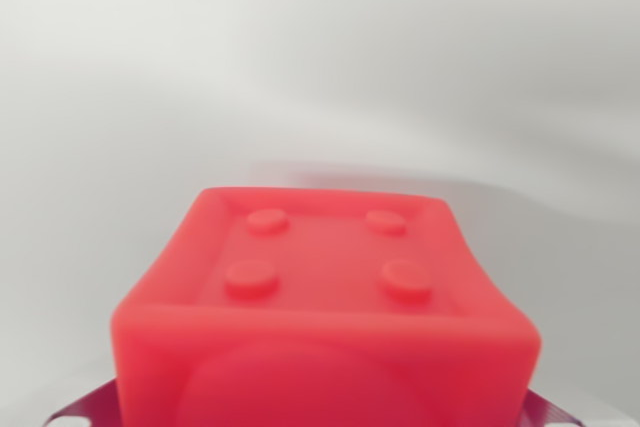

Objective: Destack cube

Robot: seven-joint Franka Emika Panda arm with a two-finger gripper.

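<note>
Cube (325,312), red, is filling the lower middle of the wrist view, close under the camera and slightly blurred. Its top face is showing a recessed square panel with four round studs (328,250), two toward the far edge and two nearer. A rounded raised patch is showing on its near face, cut off by the bottom edge of the view. Beside the cube, at both bottom corners, darker reddish-purple bits of the jaws are peeking out. Behind the cube, a plain pale grey bench (320,77) is stretching away, with a soft shadow lying just beyond the cube's far edge. Jaws are showing only at their tips, on either side of the cube, holding it.
</note>
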